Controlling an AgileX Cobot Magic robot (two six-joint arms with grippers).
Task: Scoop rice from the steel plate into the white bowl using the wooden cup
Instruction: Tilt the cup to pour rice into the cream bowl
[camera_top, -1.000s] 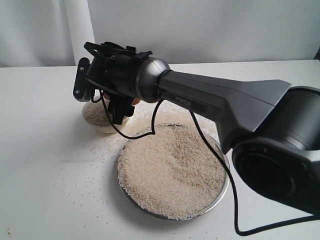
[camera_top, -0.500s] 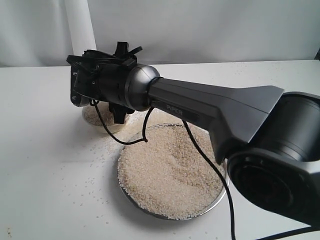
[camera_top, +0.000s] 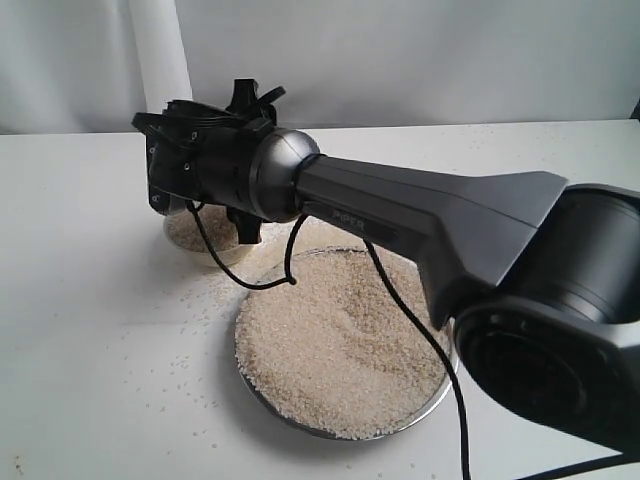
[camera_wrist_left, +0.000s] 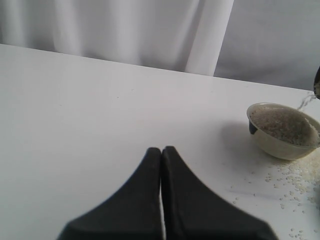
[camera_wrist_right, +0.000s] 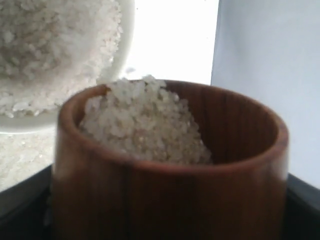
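In the right wrist view my right gripper (camera_wrist_right: 165, 222) is shut on the wooden cup (camera_wrist_right: 170, 190). The cup is tilted and holds a mound of rice (camera_wrist_right: 145, 125). It hangs just above the white bowl (camera_wrist_right: 125, 45), which has rice in it. In the exterior view the right wrist (camera_top: 215, 165) covers the cup and only the back part of the white bowl (camera_top: 195, 240). The steel plate (camera_top: 442, 392) lies nearer the front, heaped with rice (camera_top: 340, 345). My left gripper (camera_wrist_left: 161, 150) is shut and empty above bare table, well apart from the white bowl (camera_wrist_left: 282, 132).
Loose grains (camera_top: 190, 330) are scattered on the white table around bowl and plate, also grains (camera_wrist_left: 295, 175) by the bowl. A black cable (camera_top: 250, 280) droops from the right wrist over the plate's edge. A pale curtain (camera_wrist_left: 125, 30) hangs behind the table.
The right wrist has rolled over the white bowl; over the last half second it has hardly moved. The left gripper was already shut and has not moved.
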